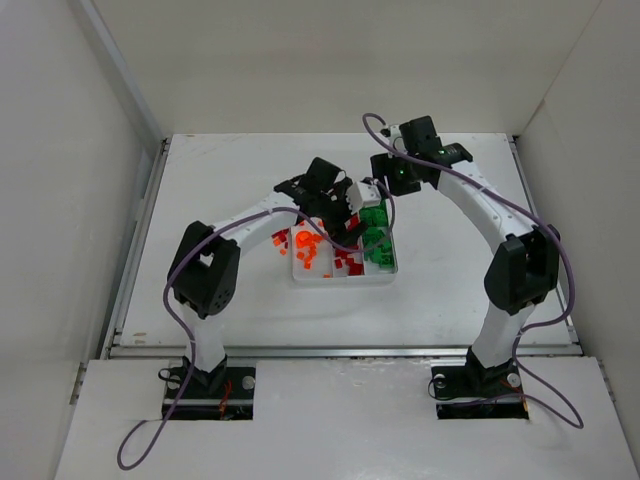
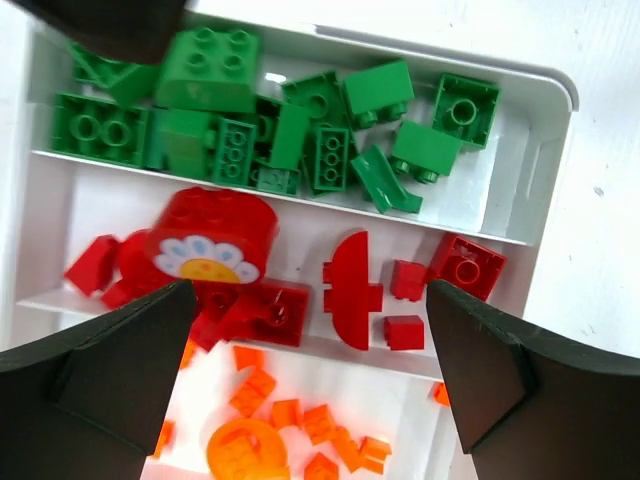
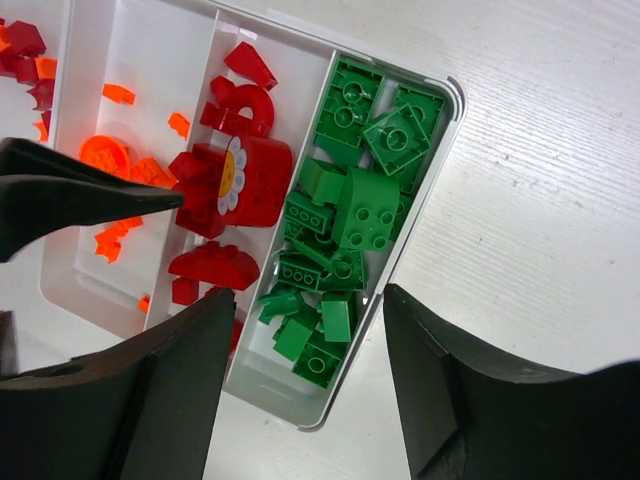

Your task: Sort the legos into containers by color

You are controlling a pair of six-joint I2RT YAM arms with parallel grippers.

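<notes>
Three compartments [image 2: 300, 232] in one tray [image 2: 562, 110]; one flower-printed red brick [image 2: 213, 238].

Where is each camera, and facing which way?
Top external: fixed above, behind the bases, looking down on the white table; left arm, right arm show.
Left wrist: on that arm, looks down into the white divided plastic tray; open left gripper frames it.
Right wrist: on that arm, looks down on the tray's green side; open right gripper shows.
Shared: both wrists see the dark red daisy-printed brick.
</notes>
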